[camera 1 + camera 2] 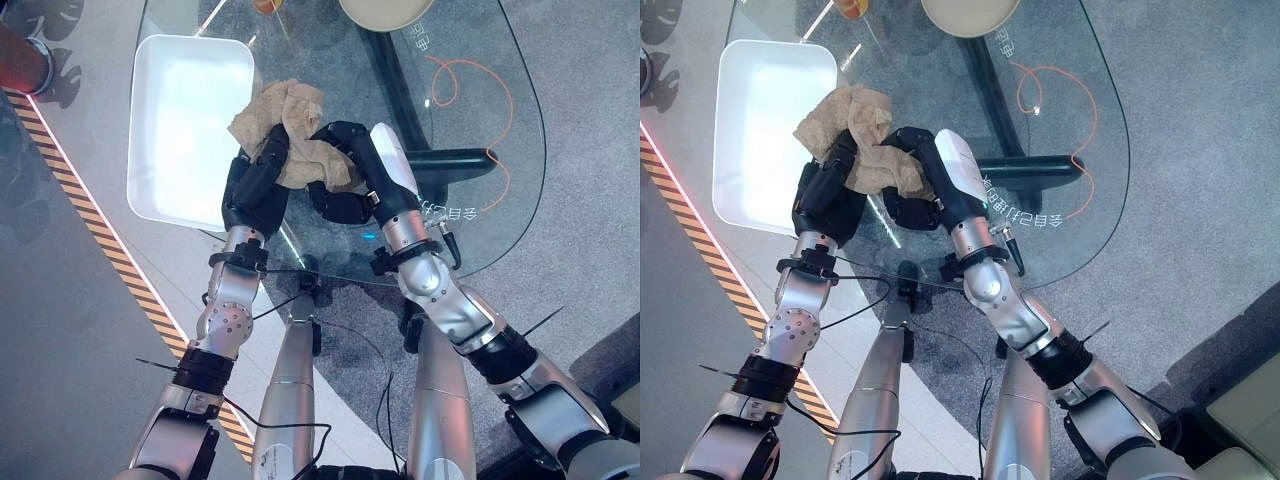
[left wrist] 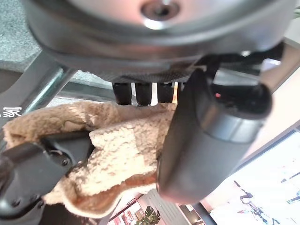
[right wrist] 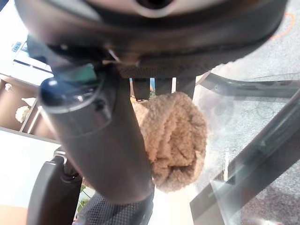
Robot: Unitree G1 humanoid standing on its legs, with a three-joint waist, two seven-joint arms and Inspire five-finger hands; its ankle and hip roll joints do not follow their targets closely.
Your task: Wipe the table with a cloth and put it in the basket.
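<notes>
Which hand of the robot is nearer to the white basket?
Left. The left hand grips the cloth right beside the white basket; the right hand holds the cloth farther from it.

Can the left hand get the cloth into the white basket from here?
Probably yes. The left hand grips the cloth right beside the white basket, with nothing between them. But the right hand also grips the cloth and must release first.

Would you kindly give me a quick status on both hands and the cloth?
Left hand and right hand both shut on the tan cloth. Cloth bunched over the glass table, beside the white basket. Nothing in the way.
</notes>
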